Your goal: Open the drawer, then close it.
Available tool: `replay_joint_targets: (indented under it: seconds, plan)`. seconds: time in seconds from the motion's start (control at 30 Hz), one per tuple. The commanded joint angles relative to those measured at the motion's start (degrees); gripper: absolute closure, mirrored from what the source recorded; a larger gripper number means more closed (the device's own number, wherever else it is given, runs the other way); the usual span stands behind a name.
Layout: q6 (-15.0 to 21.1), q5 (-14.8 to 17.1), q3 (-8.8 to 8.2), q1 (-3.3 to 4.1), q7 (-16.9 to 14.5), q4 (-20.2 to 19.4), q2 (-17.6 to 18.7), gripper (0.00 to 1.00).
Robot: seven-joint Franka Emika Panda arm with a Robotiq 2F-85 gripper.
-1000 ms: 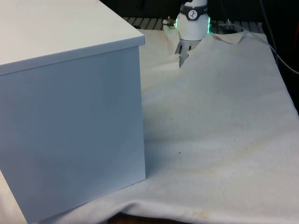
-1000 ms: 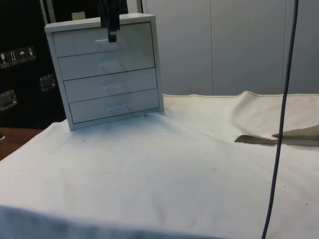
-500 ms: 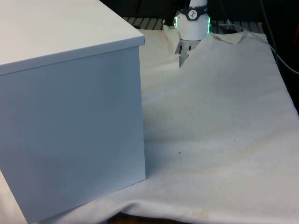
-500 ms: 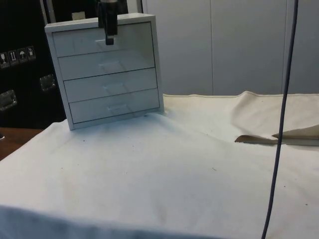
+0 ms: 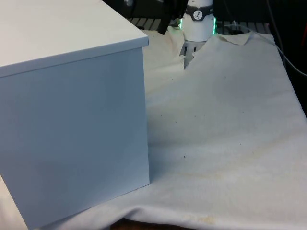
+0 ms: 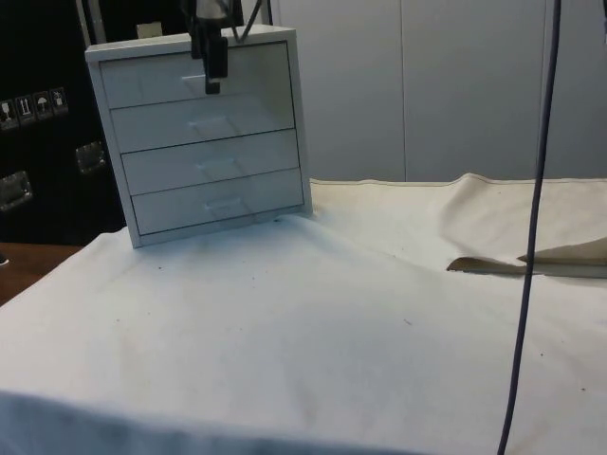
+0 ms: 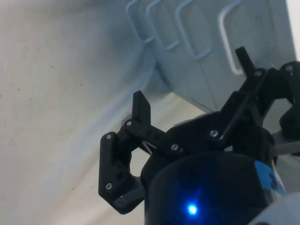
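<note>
1. Chest of drawers [image 6: 204, 137]: white, four drawers, all shut, standing on the cloth-covered tabletop [image 6: 313, 332].
2. Hand [image 7: 190, 101]: fingers spread apart, holding nothing, just in front of the chest's top drawer [image 6: 194, 76], near its handle [image 7: 229, 42].

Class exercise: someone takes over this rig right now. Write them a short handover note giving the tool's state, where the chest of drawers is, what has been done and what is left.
Tool: open, holding nothing. In the side view it hangs in front of the top drawer, about level with that drawer's handle, not yet around it.
Chest of drawers: stands on the white cloth, with its plain side towards the front view. Four drawers, all shut.
Done: the approach to the top drawer.
Left: grip the handle, pull the drawer open, then push it shut again.
</note>
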Motion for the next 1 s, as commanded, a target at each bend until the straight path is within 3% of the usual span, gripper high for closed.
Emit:
replay_joint_targets:
  seconds: [0.0, 0.13, 0.17, 0.47, 0.5, 0.8, 0.83, 0.97]
  plan:
    - [1.2, -0.97, -0.46, -0.06, 0.46, 0.0, 0.34, 0.0]
    - [2.92, -1.72, -1.55, 0.0, 0.63, -0.11, 1.26, 0.0]
    - [1.72, -0.74, -1.09, 0.0, 0.06, -0.23, 0.8, 0.0]
    - [7.05, -2.12, -2.92, 0.11, 1.09, 0.17, 3.84, 0.0]
    - [6.07, -1.26, -2.46, 0.0, 0.34, -0.11, 3.27, 0.0]
    - [9.68, -1.95, -2.98, 0.06, 1.32, -0.46, 6.02, 0.0]
    - [8.65, -1.26, -2.58, 0.0, 0.86, -0.4, 5.79, 0.0]
    - [10.2, -2.18, -3.5, 0.0, 0.74, -0.57, 6.25, 0.0]
